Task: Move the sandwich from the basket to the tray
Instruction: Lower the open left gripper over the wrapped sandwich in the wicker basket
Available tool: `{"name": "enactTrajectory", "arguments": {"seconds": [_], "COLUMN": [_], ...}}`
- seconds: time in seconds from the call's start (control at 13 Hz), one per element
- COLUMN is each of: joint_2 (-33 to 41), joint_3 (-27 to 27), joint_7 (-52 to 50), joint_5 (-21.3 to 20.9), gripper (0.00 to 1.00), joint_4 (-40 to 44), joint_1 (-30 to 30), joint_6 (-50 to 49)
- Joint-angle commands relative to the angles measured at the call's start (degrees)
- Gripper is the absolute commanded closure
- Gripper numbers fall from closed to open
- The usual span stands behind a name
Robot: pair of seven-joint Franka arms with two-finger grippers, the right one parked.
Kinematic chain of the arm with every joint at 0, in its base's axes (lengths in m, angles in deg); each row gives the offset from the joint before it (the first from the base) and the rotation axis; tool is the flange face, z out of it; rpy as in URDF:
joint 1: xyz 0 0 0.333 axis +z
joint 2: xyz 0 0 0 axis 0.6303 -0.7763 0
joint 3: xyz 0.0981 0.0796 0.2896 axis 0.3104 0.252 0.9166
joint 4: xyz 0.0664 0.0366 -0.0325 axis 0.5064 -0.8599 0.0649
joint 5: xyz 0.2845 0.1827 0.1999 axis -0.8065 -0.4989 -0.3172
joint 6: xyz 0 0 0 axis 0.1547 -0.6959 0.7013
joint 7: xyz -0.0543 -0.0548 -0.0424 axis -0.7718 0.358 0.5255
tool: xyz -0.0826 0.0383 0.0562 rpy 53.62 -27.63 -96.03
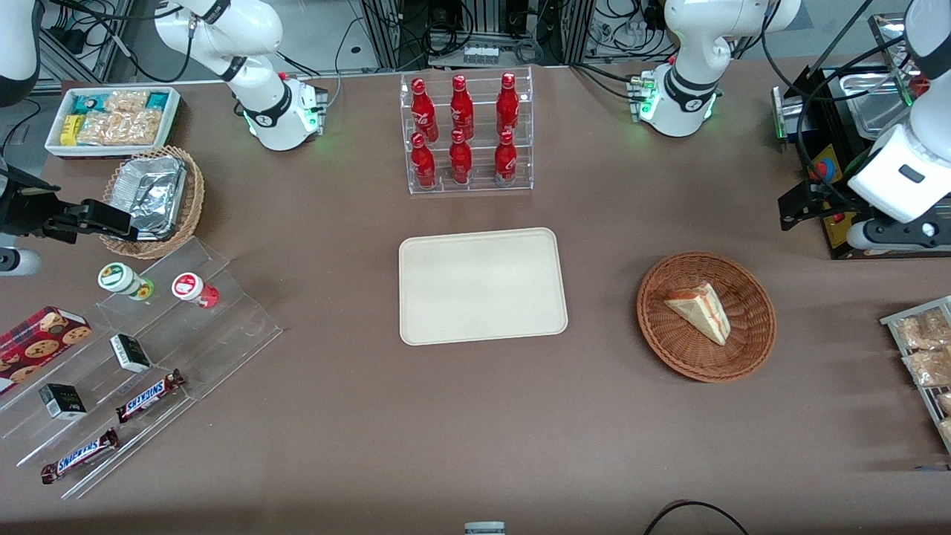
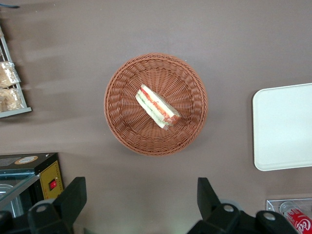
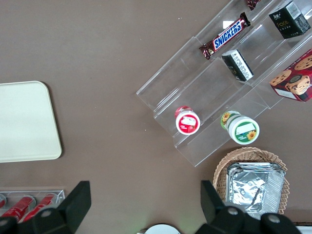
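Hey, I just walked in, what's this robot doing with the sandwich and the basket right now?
Nothing has been picked up yet. The sandwich lies in the round wicker basket, and the cream tray beside it holds nothing. The left arm's gripper hangs open above the table, clear of the basket and touching nothing, with the sandwich in its wrist camera's sight. It looks set to go down for the sandwich, though that is only a guess.

light: bright, even overhead | shadows: soft (faint streaks by the basket (image 2: 156, 104)) | focus: sharp
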Motion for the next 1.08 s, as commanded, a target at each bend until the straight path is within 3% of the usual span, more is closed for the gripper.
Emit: {"name": "enactTrajectory", "arguments": {"seconds": [0.0, 0.62, 1.0], "joint_2": [1.1, 2.6, -0.3], "joint_3": [0.3, 0.3, 0.1], "joint_7": [0.1, -26.3, -31.8], "joint_5": [0.7, 1.2, 1.2], "gripper": [0.0, 0.0, 0.0], "joint_4": [-6.2, -28.8, -38.0], "joint_1": [-0.1, -0.1, -0.2], "joint_6": [5.4, 32.1, 46.4]}}
